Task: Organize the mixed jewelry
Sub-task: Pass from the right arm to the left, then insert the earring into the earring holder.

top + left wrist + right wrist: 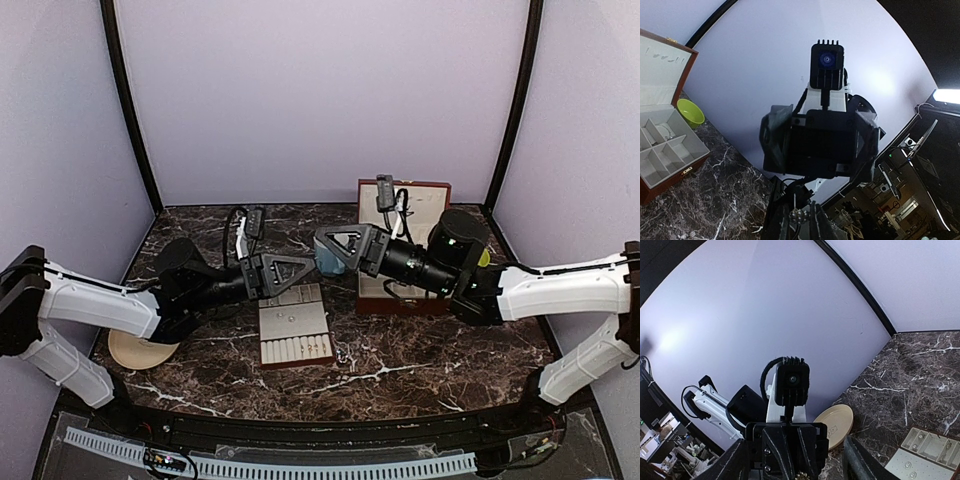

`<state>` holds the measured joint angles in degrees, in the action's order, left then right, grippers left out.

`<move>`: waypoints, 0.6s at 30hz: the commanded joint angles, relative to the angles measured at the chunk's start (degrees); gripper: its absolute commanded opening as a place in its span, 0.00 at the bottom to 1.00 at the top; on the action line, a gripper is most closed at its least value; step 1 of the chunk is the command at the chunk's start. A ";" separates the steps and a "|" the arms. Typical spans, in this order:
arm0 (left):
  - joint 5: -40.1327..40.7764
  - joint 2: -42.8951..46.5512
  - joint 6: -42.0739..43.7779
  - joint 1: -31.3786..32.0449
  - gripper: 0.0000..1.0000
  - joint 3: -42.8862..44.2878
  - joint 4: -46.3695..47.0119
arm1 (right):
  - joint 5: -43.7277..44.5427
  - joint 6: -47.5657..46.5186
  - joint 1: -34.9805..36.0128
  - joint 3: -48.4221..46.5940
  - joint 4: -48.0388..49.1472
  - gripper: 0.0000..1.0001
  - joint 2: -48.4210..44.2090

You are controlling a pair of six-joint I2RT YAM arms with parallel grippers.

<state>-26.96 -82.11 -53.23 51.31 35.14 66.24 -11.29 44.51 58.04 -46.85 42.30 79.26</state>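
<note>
Hard viewing from above: the two grippers meet nose to nose over the middle of the worktop point(420, 370), and whatever sits between them is too small to make out. The left wrist view is cut off at its lower edge and shows only the tips of the left gripper point(799, 224). A tiny sparkly piece point(800, 215) of the mixed jewelry glints between them, but what kind it is cannot be told. Those jaws stand narrow, pinched on that piece.

The right gripper point(820, 145) faces them head-on, jaws spread wide to either side and touching nothing that can be seen. In its own wrist view, its fingers point(735, 465) frame the left gripper with clear gaps.

The slotted tray point(295, 348) lies at 6 o'clock from the meeting point. A few tiny studs point(912, 446) dot its cream surface, barely legible from above. The open box point(425, 205) sits at 3 o'clock, half hidden under the right arm, and a thin silvery loop point(665, 131) rests in one rear compartment. A cream plate point(130, 352) at 8 o'clock is partly covered by the left arm. A green bowl point(690, 112) peeks out beyond the box.
</note>
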 commanded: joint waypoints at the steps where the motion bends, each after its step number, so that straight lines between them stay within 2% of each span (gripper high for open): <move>1: -0.67 4.28 2.47 -0.14 0.14 -1.21 -4.81 | 2.41 -1.01 -0.57 0.99 0.10 0.64 -2.19; 5: -0.62 8.82 5.99 -1.00 0.13 -1.50 -17.19 | 3.06 -0.85 -1.24 2.27 -0.81 0.64 -3.13; 11: 1.72 18.22 18.26 -5.40 0.13 1.42 -52.44 | 4.13 -1.45 -1.70 4.39 -2.80 0.64 -4.86; 15: 3.71 18.02 24.85 -8.30 0.13 6.11 -69.03 | 4.76 -1.62 -1.79 5.75 -3.63 0.64 -5.66; 18: 5.04 15.31 28.57 -9.42 0.13 9.58 -76.54 | 4.96 -1.62 -1.79 6.61 -3.71 0.63 -6.03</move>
<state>-24.14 -64.64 -33.50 43.31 40.34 9.19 -7.44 43.66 56.60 -41.50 38.44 74.85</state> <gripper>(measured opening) 0.136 0.635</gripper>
